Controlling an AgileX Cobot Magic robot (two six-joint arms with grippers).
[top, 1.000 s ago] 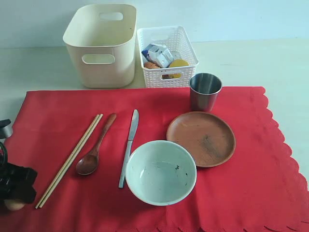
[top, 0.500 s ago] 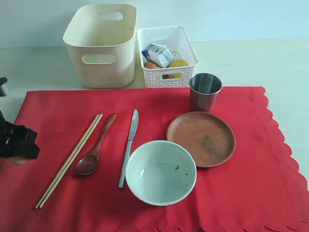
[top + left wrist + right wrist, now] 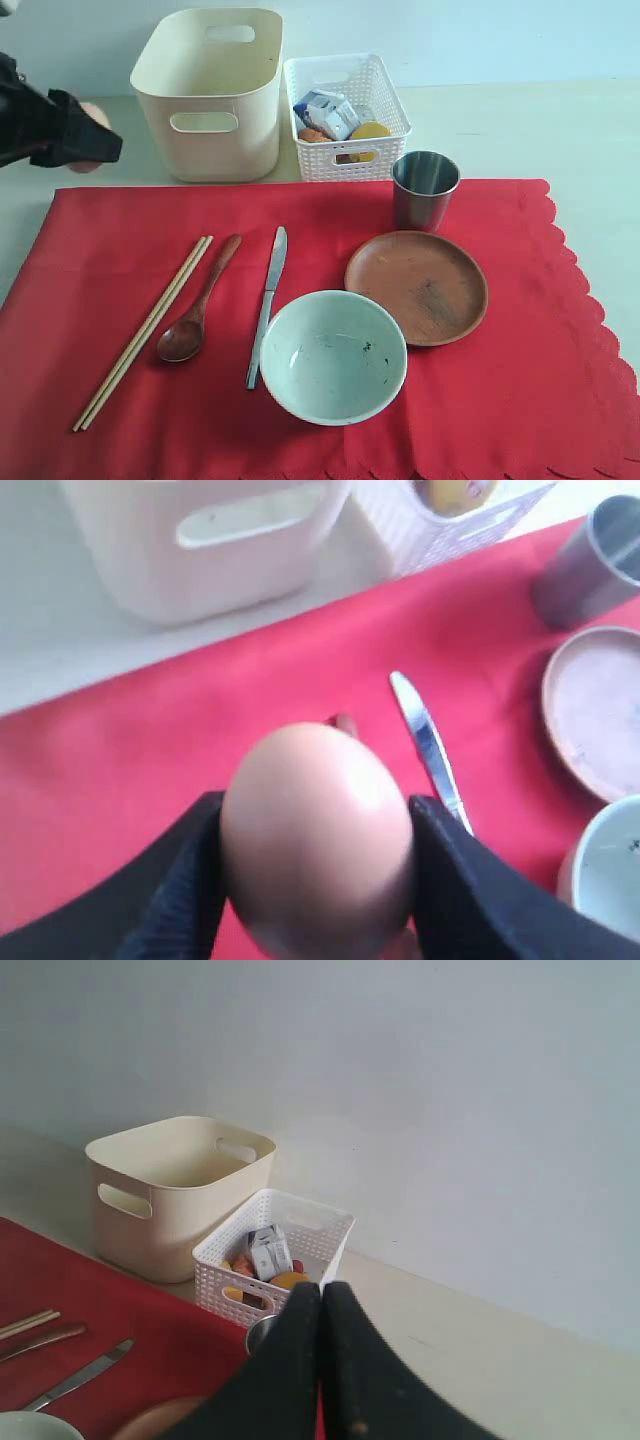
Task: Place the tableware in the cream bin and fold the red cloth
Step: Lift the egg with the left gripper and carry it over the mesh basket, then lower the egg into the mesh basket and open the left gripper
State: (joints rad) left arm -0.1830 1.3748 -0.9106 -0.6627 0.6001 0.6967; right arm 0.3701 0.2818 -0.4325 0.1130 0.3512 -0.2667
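In the bin (image 3: 205, 90), nothing yet — all tableware lies on the unfolded cloth (image 3: 500, 400). Left gripper (image 3: 88, 140) clamps an egg (image 3: 315, 820); right gripper (image 3: 322, 1300) is pressed together.

Nothing readable here, tbh. The only thing with any print on it is the small carton (image 3: 326, 110) sitting in the white basket (image 3: 320, 160). It's got some blue and white graphics on its side, but they're too small and blurry to make out a single letter, number or brand. Same story in the right wrist view, just blue smudges.
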